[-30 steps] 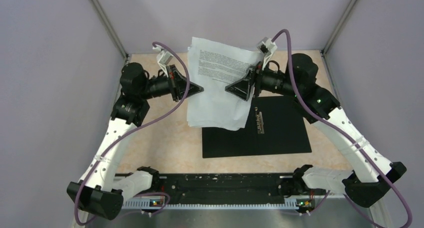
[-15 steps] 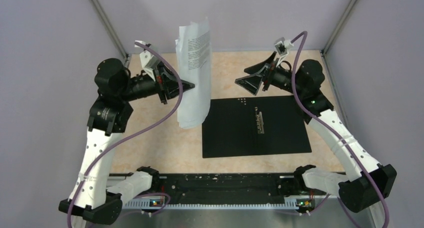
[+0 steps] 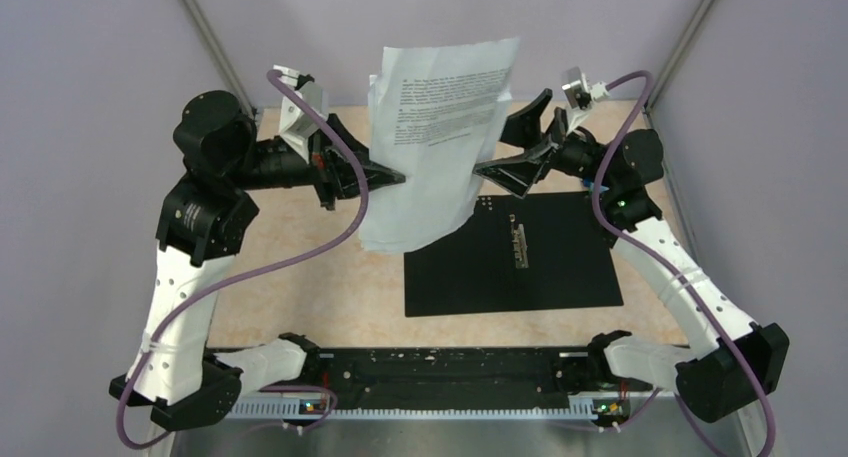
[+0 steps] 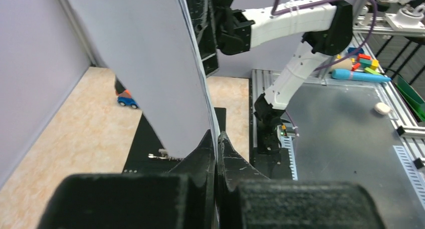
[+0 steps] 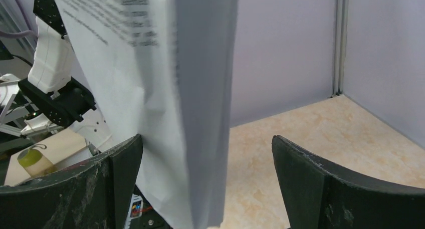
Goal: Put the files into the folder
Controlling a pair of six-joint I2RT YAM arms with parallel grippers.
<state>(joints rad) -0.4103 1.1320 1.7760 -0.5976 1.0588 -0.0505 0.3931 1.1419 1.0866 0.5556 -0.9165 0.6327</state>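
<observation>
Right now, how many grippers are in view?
2. The left gripper is shut on the left edge of the files; the right gripper is open, straddling their right edge. None seems hidden.

Plain lilac walls (image 3: 100,127) behind & to both sides of the left gripper (image 3: 395,177), alu corner posts (image 3: 213,52) at the back, beige marbled tabletop (image 3: 320,302) below it, light even w/ soft shadows

orange-and-blue toy (image 4: 126,99) on beige tabletop (image 4: 75,134), coloured blocks (image 4: 365,61), blue pen-shaped object (image 4: 358,77), lilac walls (image 3: 90,127)
</observation>
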